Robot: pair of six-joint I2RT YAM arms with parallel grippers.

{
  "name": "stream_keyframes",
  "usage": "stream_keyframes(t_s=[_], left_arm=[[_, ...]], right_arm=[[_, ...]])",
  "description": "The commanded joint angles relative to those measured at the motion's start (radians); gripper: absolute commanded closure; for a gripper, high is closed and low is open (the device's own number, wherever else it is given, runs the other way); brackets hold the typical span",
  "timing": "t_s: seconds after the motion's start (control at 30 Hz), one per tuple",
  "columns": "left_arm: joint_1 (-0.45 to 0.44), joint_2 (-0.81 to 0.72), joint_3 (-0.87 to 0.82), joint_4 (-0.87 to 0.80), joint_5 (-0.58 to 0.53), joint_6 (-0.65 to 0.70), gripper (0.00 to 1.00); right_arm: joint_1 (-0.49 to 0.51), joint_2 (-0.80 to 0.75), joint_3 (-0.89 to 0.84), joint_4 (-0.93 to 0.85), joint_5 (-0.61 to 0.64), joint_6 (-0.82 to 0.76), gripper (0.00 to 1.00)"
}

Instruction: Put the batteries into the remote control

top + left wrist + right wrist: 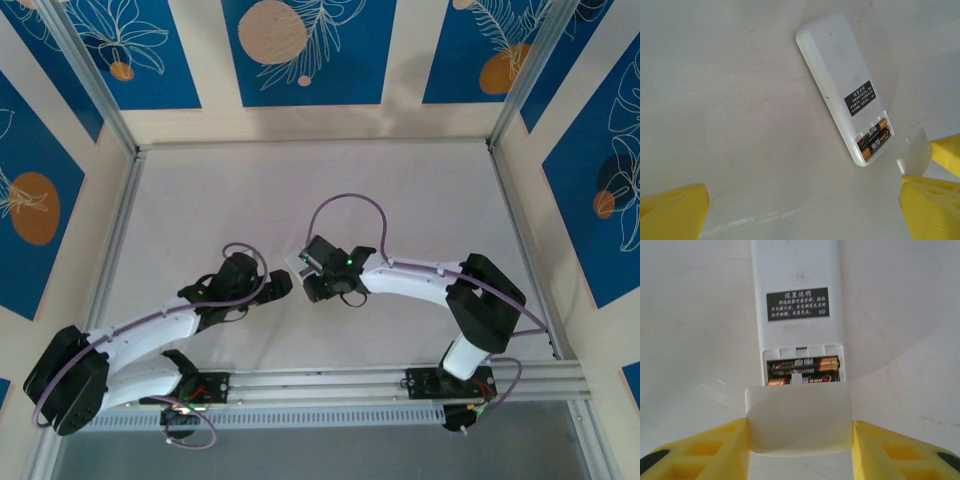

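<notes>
Holding the battery cover [799, 417] by its side edges, the right pincer [800, 445] sits at the open end of the remote control [797, 280], where both batteries [802, 371] lie in their bay. The remote's long axis runs straight ahead of this pincer, near the middle of the surface [715, 100]. The left pincer [801, 207] hangs wide apart alongside, so sliding the cover on likely falls to the right arm.

remote control [840, 85]: back up | batteries [874, 138]: both in bay | left pincer [802, 212]: wide apart
</notes>
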Motion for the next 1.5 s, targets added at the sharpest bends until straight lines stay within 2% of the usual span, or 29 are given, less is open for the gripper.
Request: stream_keyframes(t_s=[0.0,1.0,1.47], left_arm=[[0.013,0.002,-0.010,0.014,0.014,-0.010,0.02],[0.023,-0.017,-0.035,0.018,0.015,-0.010,0.02],[0.028,-0.015,-0.043,0.024,0.019,-0.010,0.02]], right_arm=[[-0.005,0.047,0.039,-0.020,-0.033,0.010,0.49],[-0.029,0.146,0.093,-0.035,-0.057,0.017,0.49],[-0.018,0.155,0.106,-0.040,-0.059,0.023,0.42]])
